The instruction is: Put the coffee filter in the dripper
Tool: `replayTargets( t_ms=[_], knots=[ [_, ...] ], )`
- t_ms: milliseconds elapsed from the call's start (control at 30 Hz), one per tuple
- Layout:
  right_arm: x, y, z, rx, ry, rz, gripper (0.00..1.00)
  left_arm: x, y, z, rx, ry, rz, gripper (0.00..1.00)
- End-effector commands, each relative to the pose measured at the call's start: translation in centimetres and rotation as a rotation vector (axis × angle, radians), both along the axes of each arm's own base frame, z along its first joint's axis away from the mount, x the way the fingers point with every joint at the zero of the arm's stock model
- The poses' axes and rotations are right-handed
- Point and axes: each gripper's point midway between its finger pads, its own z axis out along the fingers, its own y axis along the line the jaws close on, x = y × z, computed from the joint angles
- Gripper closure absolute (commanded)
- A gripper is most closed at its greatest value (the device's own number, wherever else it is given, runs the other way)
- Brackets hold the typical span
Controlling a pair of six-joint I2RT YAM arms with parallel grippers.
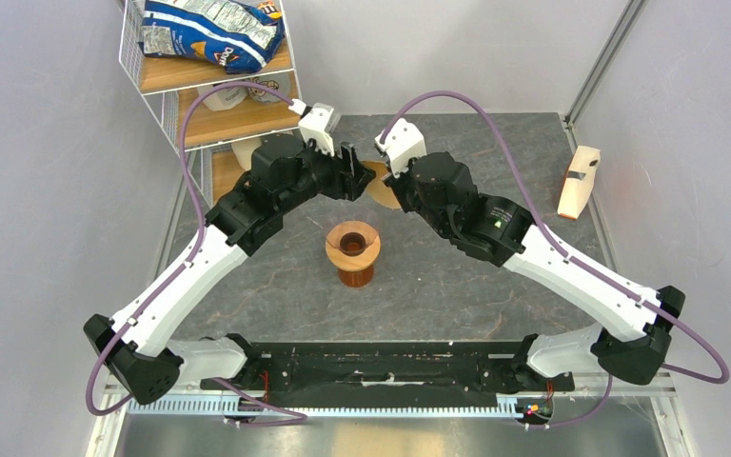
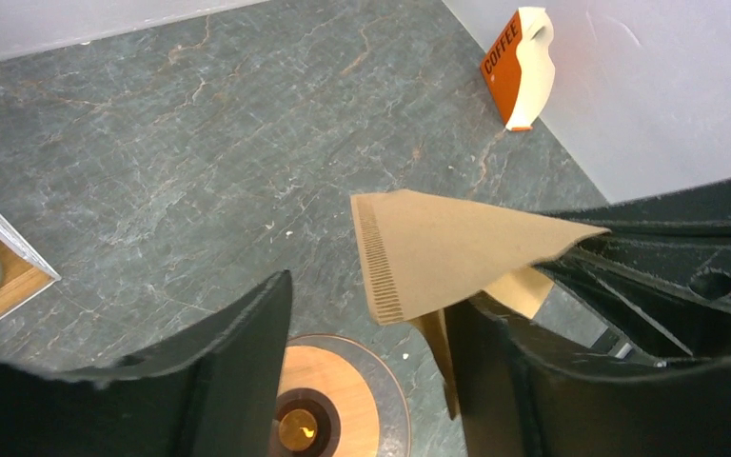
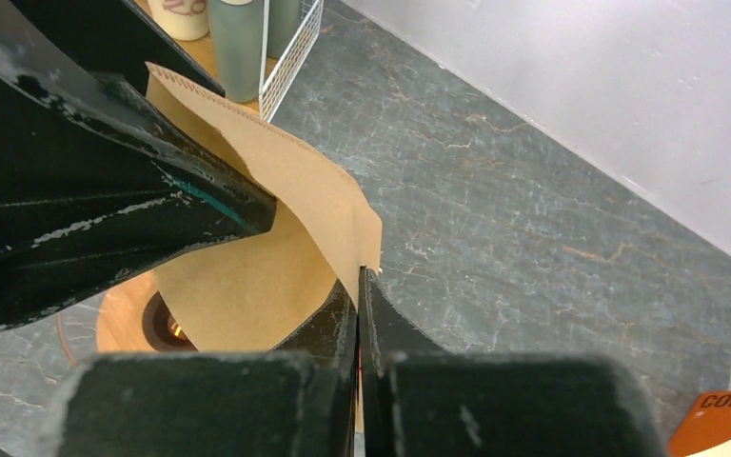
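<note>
The tan paper coffee filter point(image 1: 384, 187) hangs in the air behind the dripper point(image 1: 353, 240), a light-wood ring with a dark hole. My right gripper point(image 3: 362, 278) is shut on one corner of the coffee filter point(image 3: 247, 286). My left gripper point(image 2: 371, 305) is open; one of its fingers point(image 3: 152, 205) pokes between the filter's two layers and spreads them apart. In the left wrist view the coffee filter point(image 2: 447, 252) lies over that finger, and the dripper point(image 2: 343, 390) shows below, between the open jaws. The two grippers meet tip to tip above the table.
The dripper sits on an amber glass vessel point(image 1: 355, 274) at mid-table. A wire shelf point(image 1: 152, 95) with a chip bag point(image 1: 211, 33) stands at the back left. A pale wooden stand point(image 1: 579, 181) marked COFFEE point(image 2: 519, 67) leans by the right wall.
</note>
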Motion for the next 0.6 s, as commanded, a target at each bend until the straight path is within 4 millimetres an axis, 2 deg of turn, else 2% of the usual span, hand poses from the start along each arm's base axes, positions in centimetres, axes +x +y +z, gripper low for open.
replayTargets(
  t_ms=[0,67,267,400,567],
  knots=[
    [0.0,0.2,1.7,0.105,0.016,-0.048,1.00,0.2,-0.1,3.3,-0.121,-0.056,0.005,0.27],
    [0.0,0.5,1.5,0.135,0.036,-0.057,1.00,-0.1,-0.2,3.6,-0.127,-0.061,-0.008,0.26],
    [0.9,0.6,1.4,0.191,0.057,-0.140,1.00,0.9,1.5,1.4,-0.056,-0.041,0.092,0.30],
    [1.7,0.7,0.8,0.275,0.095,-0.249,1.00,1.2,1.7,0.9,-0.043,-0.037,0.120,0.31],
    [1.9,1.7,1.0,0.362,0.137,-0.269,1.00,1.6,1.8,0.5,-0.037,-0.036,0.139,0.31]
  ],
)
